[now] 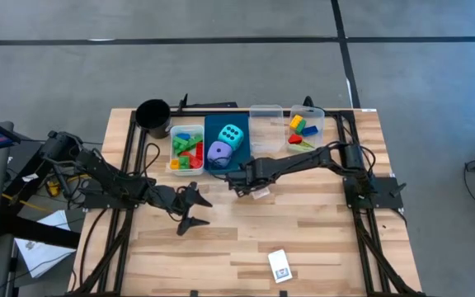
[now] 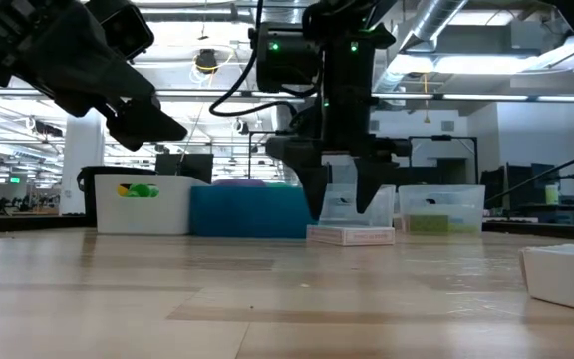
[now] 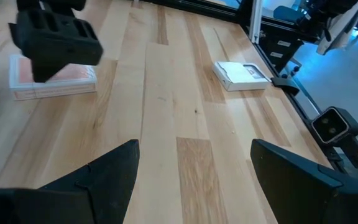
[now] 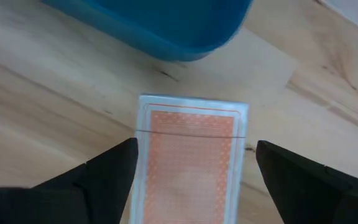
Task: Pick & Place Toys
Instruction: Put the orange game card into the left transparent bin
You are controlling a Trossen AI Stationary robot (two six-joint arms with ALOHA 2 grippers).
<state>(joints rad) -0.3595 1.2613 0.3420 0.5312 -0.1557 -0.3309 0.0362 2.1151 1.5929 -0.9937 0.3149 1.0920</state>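
Orange-backed card deck (image 4: pixel 191 155) lies flat on the wooden bench (image 1: pixel 320 223), at frame centre in the high view, just below the blue bin (image 1: pixel 225 142). Right gripper (image 1: pixel 246 183) stands over it, fingers (image 4: pixel 98 180) spread either side, not clamped. Left gripper (image 1: pixel 195 208), centre-left, hangs above the bench, fingers open, empty. A second card box (image 1: pixel 279 265) lies lower centre-right.

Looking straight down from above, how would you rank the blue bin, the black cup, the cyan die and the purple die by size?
1. Blue bin, clearly the largest.
2. Black cup.
3. Cyan die and purple die look about equal; I would not rank one over the other.
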